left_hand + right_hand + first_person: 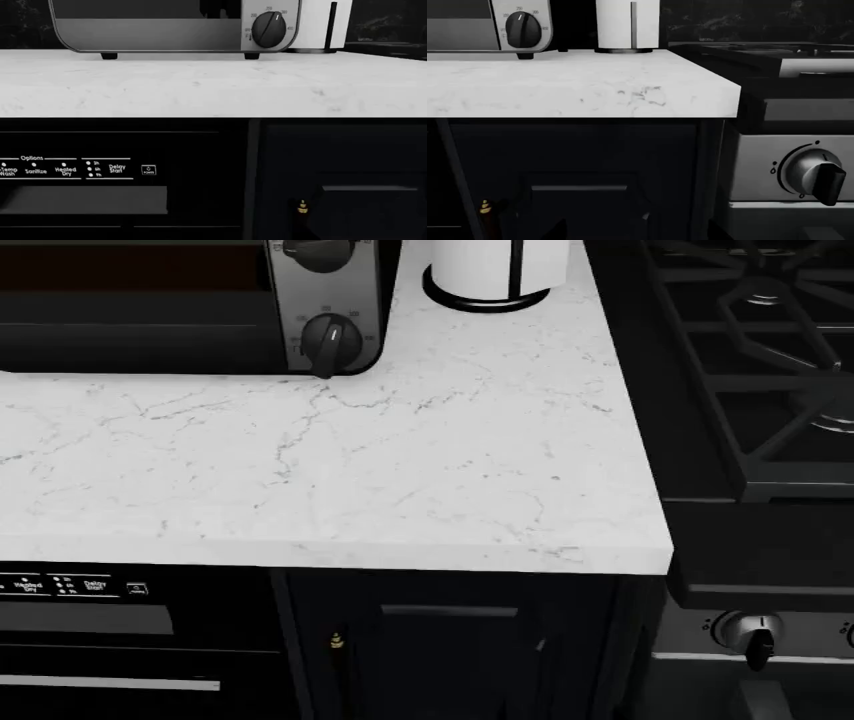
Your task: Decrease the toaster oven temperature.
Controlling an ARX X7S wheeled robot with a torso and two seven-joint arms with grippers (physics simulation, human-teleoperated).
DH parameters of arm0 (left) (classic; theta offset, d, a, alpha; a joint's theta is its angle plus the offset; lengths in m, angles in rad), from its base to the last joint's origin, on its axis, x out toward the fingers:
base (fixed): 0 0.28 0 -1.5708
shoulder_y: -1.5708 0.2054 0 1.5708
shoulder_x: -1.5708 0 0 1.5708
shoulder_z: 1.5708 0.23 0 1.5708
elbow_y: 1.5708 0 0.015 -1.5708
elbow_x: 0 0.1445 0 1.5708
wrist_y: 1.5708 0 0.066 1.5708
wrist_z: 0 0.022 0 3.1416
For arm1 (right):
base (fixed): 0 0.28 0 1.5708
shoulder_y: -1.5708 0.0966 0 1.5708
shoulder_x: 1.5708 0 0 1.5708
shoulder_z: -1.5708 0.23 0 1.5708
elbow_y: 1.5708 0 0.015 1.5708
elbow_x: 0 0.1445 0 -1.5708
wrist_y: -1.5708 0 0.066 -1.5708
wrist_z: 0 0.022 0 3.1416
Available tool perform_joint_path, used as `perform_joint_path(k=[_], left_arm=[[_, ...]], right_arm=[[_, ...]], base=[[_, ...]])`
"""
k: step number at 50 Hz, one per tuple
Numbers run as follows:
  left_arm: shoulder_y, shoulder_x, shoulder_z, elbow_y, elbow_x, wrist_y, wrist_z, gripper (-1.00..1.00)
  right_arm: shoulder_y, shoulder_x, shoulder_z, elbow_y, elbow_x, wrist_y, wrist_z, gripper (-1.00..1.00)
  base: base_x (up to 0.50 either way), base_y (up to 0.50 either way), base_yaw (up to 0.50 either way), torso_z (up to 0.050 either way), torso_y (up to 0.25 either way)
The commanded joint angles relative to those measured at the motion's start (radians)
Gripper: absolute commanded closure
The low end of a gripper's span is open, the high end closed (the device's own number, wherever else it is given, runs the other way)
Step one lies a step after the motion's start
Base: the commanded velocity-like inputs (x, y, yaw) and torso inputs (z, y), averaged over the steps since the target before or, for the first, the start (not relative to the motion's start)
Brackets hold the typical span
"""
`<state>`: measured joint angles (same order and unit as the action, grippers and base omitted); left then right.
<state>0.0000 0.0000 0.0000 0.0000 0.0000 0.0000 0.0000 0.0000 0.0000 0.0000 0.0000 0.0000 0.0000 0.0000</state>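
One small rigid temperature knob [269,30] on the toaster oven [153,30]: pinch its raised rib, turns stiffly; right pincer open, left not visible, state unknown.

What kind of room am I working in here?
Almost certainly a home kitchen: a toaster oven with black knobs sits on a white marble-look countertop, a dishwasher control panel is below the counter, and a black gas range with cast grates stands beside it.

Kitchen: marble countertop [400,470], dishwasher [80,172], gas range [761,360].
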Motion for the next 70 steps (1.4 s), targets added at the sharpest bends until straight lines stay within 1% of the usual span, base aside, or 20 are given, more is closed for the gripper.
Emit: perform_joint_path(k=[1, 10, 22, 27, 30, 38, 43, 47, 51, 57, 58, 60, 62, 70], left_arm=[[0.000, -0.010, 0.011, 0.000, -0.010, 0.000, 0.000, -1.00], [0.002, -0.039, 0.051, 0.024, -0.029, -0.011, -0.047, -1.00], [-0.002, -0.058, 0.074, 0.019, -0.045, -0.019, -0.086, -1.00], [0.003, -0.067, 0.086, 0.026, -0.056, -0.018, -0.087, -1.00], [0.009, -0.071, 0.088, 0.034, -0.092, -0.009, -0.067, -1.00], [0.005, -0.083, 0.101, 0.055, -0.056, -0.040, -0.118, -1.00], [0.017, -0.093, 0.104, 0.148, -0.063, -0.096, -0.130, -1.00], [0.020, -0.102, 0.109, 0.203, -0.071, -0.144, -0.135, -1.00], [0.014, -0.113, 0.102, 0.324, -0.090, -0.265, -0.150, -1.00], [0.007, -0.125, 0.092, 0.402, -0.082, -0.333, -0.186, -1.00], [-0.057, -0.180, 0.052, 0.489, -0.082, -0.397, -0.173, -1.00], [-0.063, -0.180, 0.056, 0.474, -0.076, -0.350, -0.174, -1.00], [-0.067, -0.183, 0.059, 0.470, -0.072, -0.344, -0.175, -1.00], [-0.104, -0.203, 0.083, 0.484, -0.055, -0.364, -0.170, -1.00]], right_arm=[[0.004, 0.011, -0.013, 0.013, 0.011, -0.009, 0.013, -1.00], [-0.001, 0.042, -0.051, 0.004, 0.031, -0.003, 0.052, -1.00], [0.001, 0.061, -0.079, 0.010, 0.054, -0.005, 0.072, -1.00], [0.001, 0.068, -0.087, 0.012, 0.062, -0.005, 0.079, -1.00], [-0.001, 0.073, -0.090, 0.008, 0.070, -0.005, 0.081, -1.00], [-0.003, 0.083, -0.099, -0.005, 0.087, -0.004, 0.086, -1.00], [-0.010, 0.090, -0.100, -0.048, 0.105, 0.011, 0.090, -1.00], [-0.018, 0.102, -0.108, -0.121, 0.110, 0.048, 0.098, -1.00], [-0.028, 0.117, -0.120, -0.227, 0.112, 0.096, 0.103, -1.00], [-0.028, 0.133, -0.131, -0.295, 0.106, 0.127, 0.113, -1.00], [0.026, 0.175, -0.147, -0.445, 0.078, 0.268, 0.104, -1.00], [0.039, 0.178, -0.148, -0.474, 0.077, 0.285, 0.105, -1.00], [0.042, 0.179, -0.148, -0.471, 0.079, 0.284, 0.106, -1.00], [0.066, 0.191, -0.154, -0.489, 0.079, 0.306, 0.107, -1.00]], base=[[0.00, 0.00, 0.00, 0.000, 0.000], [0.00, 0.00, 0.00, 0.000, 0.000], [0.00, 0.00, 0.00, 0.000, 0.000], [0.00, 0.00, 0.00, 0.000, 0.000], [0.00, 0.00, 0.00, 0.000, 0.000], [0.00, 0.00, 0.00, 0.000, 0.000], [0.00, 0.00, 0.00, 0.000, 0.000], [0.00, 0.00, 0.00, 0.000, 0.000], [0.00, 0.00, 0.00, 0.000, 0.000], [0.00, 0.00, 0.00, 0.000, 0.000], [0.00, 0.00, 0.00, 0.000, 0.000], [0.00, 0.00, 0.00, 0.000, 0.000], [0.00, 0.00, 0.00, 0.000, 0.000], [0.00, 0.00, 0.00, 0.000, 0.000]])
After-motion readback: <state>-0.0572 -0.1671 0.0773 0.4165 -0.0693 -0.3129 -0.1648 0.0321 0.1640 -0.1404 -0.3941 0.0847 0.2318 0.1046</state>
